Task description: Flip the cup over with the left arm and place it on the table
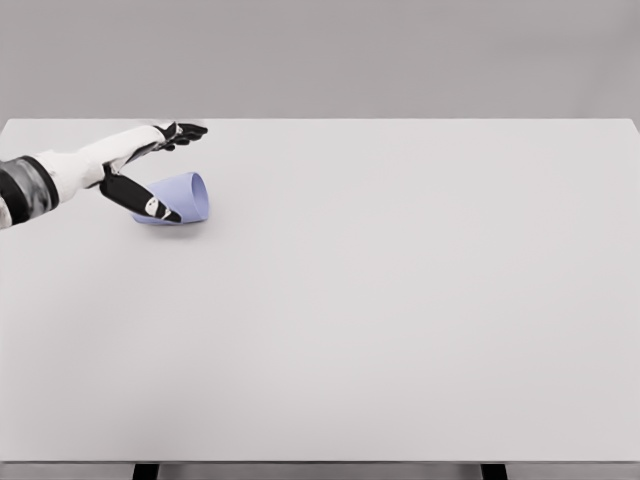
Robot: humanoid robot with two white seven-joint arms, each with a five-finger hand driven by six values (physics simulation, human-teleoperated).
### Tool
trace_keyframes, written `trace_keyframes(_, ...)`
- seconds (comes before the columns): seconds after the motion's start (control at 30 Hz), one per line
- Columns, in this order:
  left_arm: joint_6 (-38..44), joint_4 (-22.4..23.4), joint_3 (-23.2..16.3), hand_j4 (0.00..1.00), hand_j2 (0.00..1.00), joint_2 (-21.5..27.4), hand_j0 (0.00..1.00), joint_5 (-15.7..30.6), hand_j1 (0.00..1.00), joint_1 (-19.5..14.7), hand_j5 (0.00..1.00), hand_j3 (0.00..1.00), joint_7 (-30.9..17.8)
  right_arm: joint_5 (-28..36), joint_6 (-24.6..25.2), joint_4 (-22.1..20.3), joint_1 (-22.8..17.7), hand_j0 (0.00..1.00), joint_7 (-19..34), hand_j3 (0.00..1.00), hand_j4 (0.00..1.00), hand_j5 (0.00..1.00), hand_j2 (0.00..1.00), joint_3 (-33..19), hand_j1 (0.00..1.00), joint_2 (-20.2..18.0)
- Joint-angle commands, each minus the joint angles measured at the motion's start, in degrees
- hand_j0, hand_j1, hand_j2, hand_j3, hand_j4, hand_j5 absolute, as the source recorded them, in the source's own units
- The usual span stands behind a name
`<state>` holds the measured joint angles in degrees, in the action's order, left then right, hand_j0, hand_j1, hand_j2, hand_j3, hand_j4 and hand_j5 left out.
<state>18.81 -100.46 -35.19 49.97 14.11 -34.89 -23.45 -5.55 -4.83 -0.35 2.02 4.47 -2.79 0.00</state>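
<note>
Hiding cup [185,197] base: left robot hand [150,170]

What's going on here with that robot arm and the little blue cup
The robot's left hand reaches in from the left edge over the white table. A light blue cup lies tilted on its side near the table's left end, mouth facing right. The thumb is in front of the cup and the fingers extend above and behind it, spread open. It has not closed on the cup. The right arm is not visible.

Cup [186,197] on table [400,320], far left, beside robot hand [150,170].
</note>
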Motion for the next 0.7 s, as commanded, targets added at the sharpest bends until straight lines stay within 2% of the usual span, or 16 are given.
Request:
trace_keyframes(0.0,1.14,0.09,-1.11,1.00,1.00,-1.54,1.00,-2.42,1.00,0.00,1.00,1.00,0.07,0.01,0.00,-0.01,0.00,1.00,0.01,1.00,1.00,1.00,1.00,-0.03,1.00,0.00)
trace_keyframes(0.33,0.88,0.09,-1.90,1.00,1.00,0.39,1.00,-4.26,1.00,-0.09,1.00,1.00,0.07,0.01,0.00,-0.01,0.00,1.00,0.01,1.00,1.00,1.00,1.00,-0.03,1.00,0.00)
trace_keyframes(0.4,0.79,0.00,-2.51,1.00,1.00,0.22,1.00,-5.58,1.00,-0.09,1.00,1.00,-0.01,0.01,0.00,-0.01,0.00,1.00,0.01,1.00,1.00,1.00,1.00,-0.03,1.00,0.00)
trace_keyframes(0.67,0.53,0.00,-4.00,1.00,1.00,-0.13,1.00,-6.11,1.00,0.09,1.00,1.00,-0.10,0.01,0.00,-0.01,0.00,1.00,0.01,1.00,1.00,1.00,1.00,-0.03,1.00,0.00)
